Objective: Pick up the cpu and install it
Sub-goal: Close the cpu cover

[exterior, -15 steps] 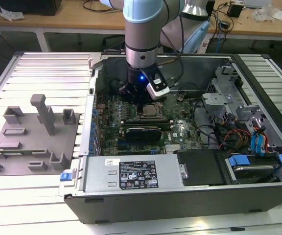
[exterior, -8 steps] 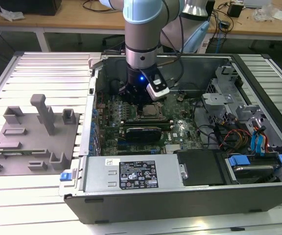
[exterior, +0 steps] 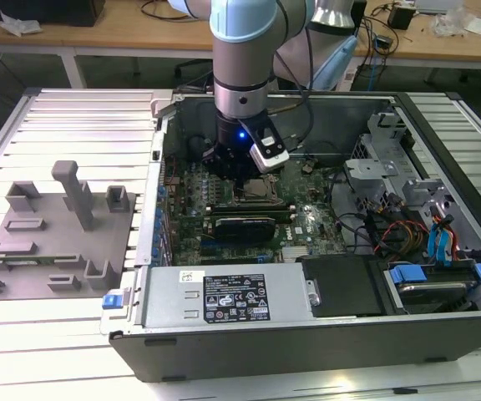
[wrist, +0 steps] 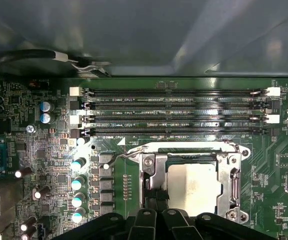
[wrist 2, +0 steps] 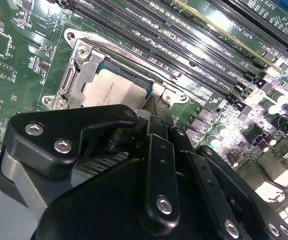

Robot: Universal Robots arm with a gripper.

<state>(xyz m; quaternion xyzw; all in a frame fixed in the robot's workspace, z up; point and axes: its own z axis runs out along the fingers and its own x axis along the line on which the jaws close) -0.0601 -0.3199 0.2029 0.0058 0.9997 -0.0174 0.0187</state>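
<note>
Second wrist view: pincer (wrist 2: 151,125), shut and empty, hovers over the cpu (wrist 2: 116,90) lying in the socket (wrist 2: 79,65), seemingly the seating stage, demanding level alignment.

We see a pale table (exterior: 73,109) of ribbed metal slats. Toward the exterior view's left, a grey moulded tray (exterior: 61,236) with blocks and posts lies on it. Just beside the tray, on the right, rests an open computer case (exterior: 307,344).
</note>
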